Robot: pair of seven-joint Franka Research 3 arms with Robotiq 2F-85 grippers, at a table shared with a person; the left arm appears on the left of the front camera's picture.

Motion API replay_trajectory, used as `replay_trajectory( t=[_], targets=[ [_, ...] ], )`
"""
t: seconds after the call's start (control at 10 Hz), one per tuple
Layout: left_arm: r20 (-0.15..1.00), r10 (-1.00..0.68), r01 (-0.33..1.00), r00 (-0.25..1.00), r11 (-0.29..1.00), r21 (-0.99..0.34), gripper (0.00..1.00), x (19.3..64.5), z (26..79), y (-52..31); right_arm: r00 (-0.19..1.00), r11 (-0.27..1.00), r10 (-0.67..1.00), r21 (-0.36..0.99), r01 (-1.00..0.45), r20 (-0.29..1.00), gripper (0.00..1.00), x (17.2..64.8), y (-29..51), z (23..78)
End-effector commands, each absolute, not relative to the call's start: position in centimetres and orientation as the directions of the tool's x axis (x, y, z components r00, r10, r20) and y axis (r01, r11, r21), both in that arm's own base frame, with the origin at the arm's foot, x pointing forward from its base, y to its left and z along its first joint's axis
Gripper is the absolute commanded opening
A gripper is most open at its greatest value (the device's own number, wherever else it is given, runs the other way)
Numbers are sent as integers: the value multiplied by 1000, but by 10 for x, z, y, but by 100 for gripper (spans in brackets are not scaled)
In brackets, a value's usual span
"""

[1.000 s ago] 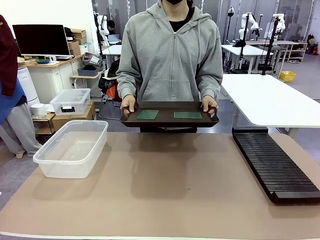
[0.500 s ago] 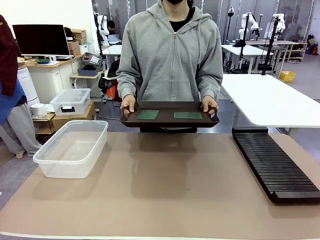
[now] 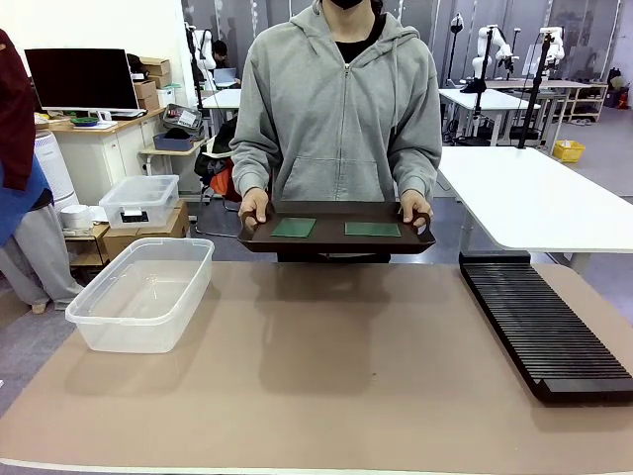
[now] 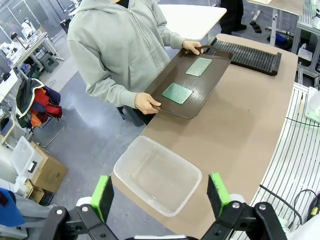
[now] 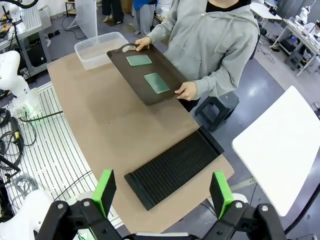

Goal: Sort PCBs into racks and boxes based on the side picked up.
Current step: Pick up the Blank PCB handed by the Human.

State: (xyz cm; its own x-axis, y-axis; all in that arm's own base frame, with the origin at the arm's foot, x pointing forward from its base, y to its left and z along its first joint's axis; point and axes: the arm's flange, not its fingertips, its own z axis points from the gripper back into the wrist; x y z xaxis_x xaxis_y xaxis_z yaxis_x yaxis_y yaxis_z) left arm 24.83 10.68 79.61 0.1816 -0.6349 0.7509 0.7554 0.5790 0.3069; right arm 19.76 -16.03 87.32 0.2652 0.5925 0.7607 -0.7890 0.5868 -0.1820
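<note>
1. Green boards are lying side by side on a brown tray that a person is holding over the far edge of the desk.
2. The left pincer and the right pincer are hanging high, both wide apart and holding nothing.
3. The held tray could be wobbling under a push, sending a thin board sliding.
4. The wrist views are showing the pincers' gaps; the front view is showing the tray lifted off the desk.

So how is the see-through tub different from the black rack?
The plastic tub is clear and deep with smooth walls; the rack is black, low and ribbed with narrow slots. The plastic tub sits on the table at the robot's left, the rack at its right. Both are rectangular and empty.
</note>
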Motion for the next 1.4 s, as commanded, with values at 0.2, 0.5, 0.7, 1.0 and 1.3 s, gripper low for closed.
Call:
replay_trajectory(
  t=[0.2, 0.5, 0.7, 1.0, 1.3],
  targets=[
    [752, -636, 760, 173, 572, 309, 100, 248, 795, 107, 263, 585, 595, -185, -790, 760, 100, 196, -160, 874],
    [752, -636, 760, 173, 572, 309, 100, 248, 795, 107, 263, 585, 595, -185, -790, 760, 100, 196, -160, 874],
    [752, -636, 760, 173, 572, 309, 100, 248, 795, 107, 263, 585, 595, -185, -790, 760, 100, 196, -160, 874],
    [752, -636, 760, 173, 572, 309, 100, 248, 795, 107, 263, 585, 595, -185, -790, 760, 100, 196, -160, 874],
    [752, -636, 760, 173, 572, 309, 100, 248, 795, 107, 263, 585, 595, -185, -790, 760, 100, 196, -160, 874]
  ],
)
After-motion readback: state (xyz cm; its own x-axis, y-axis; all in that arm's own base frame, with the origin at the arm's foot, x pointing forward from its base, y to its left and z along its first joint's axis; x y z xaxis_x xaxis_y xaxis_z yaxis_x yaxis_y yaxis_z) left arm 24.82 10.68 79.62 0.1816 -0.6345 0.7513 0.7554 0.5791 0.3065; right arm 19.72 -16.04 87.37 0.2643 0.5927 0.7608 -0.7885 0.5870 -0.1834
